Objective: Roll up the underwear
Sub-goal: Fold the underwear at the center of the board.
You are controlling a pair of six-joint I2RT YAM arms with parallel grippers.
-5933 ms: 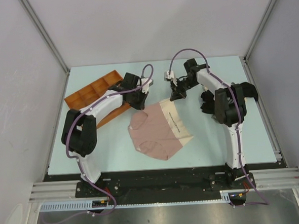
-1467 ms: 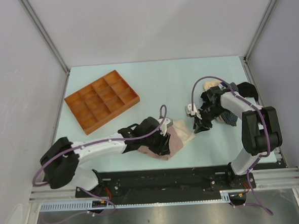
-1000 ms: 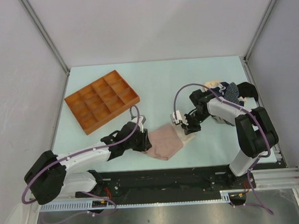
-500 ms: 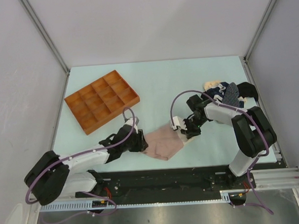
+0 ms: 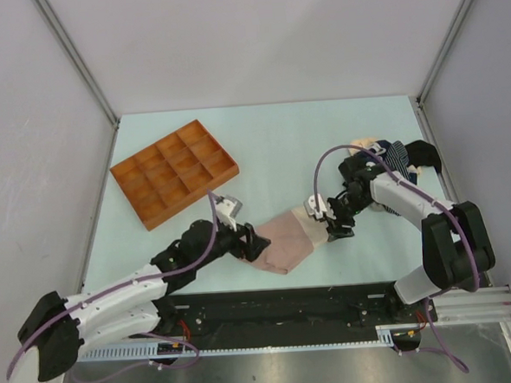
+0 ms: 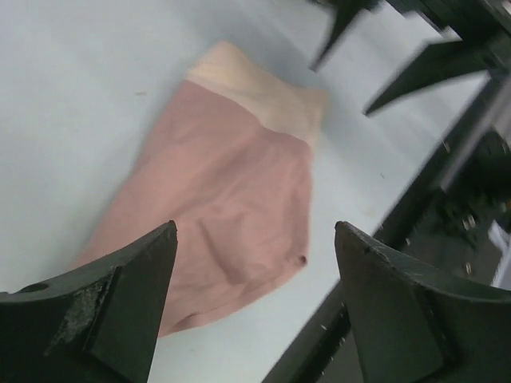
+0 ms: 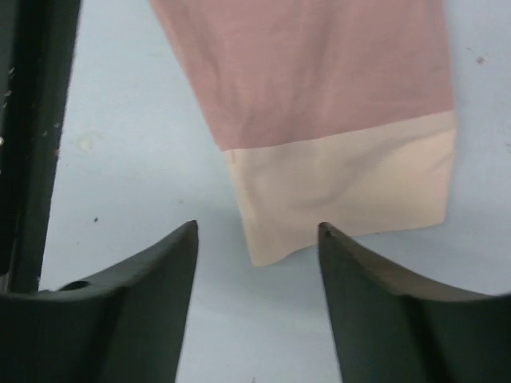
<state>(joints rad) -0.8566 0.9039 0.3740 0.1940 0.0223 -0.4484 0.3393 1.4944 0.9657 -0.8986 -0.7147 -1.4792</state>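
The pale pink underwear lies folded flat on the table near the front edge, its cream waistband toward the right. My left gripper hovers open at its left end, and the left wrist view has the garment beyond the empty fingers. My right gripper stands open just off the waistband end. In the right wrist view the cream waistband sits just ahead of the spread fingertips, untouched. More underwear, navy striped, black and cream, is piled at the right.
An orange compartmented tray sits at the back left. The black front rail of the table runs close to the garment. Grey walls enclose the table on three sides.
Both grippers have opened and let go of the pink underwear, which now lies folded. The right gripper has backed off to the right of the waistband.
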